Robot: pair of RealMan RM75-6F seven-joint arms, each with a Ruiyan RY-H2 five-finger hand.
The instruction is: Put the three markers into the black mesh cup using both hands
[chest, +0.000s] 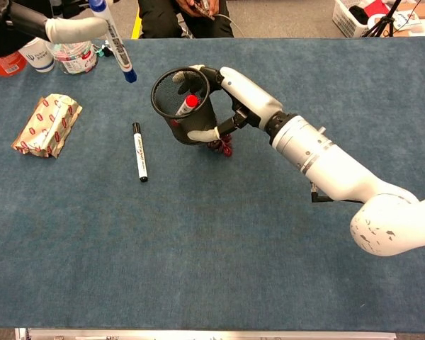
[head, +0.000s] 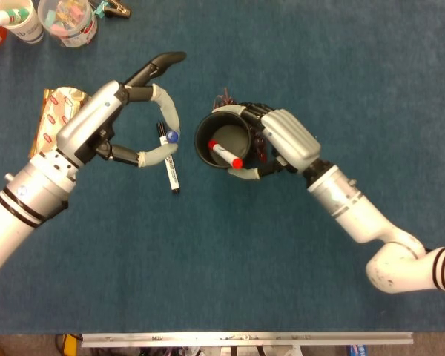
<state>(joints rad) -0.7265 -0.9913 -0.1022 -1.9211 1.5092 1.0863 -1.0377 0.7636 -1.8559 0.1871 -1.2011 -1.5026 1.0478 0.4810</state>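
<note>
The right hand (head: 282, 141) was wrapped around the cup (head: 222, 141), holding it off the tabletop (head: 230, 259) with its mouth tilted toward the left hand (head: 122, 122). A red marker (head: 224, 153) already leaned inside. The left hand pinched a blue marker (chest: 119, 44) between thumb and finger, held nearly upright, cap end down, just left of the cup's rim and above it. The black marker (head: 168, 158) lay on the tabletop under the left hand, untouched.

The likeliest slip, I judged, was the blue marker striking the rim or the red marker's protruding end and bouncing out, since both hands were in the air and neither had a fixed reference. A light pinch could also let the marker swivel before release. The grapes (chest: 222, 146) sat right under the cup, so lowering it there would crush or scatter them.

Open room lay toward the near edge, broad and bare. To the far left, the wrapped packet (head: 55, 111) and the tubs (head: 48, 18) crowded the corner, limiting any outward swing of the left arm.
</note>
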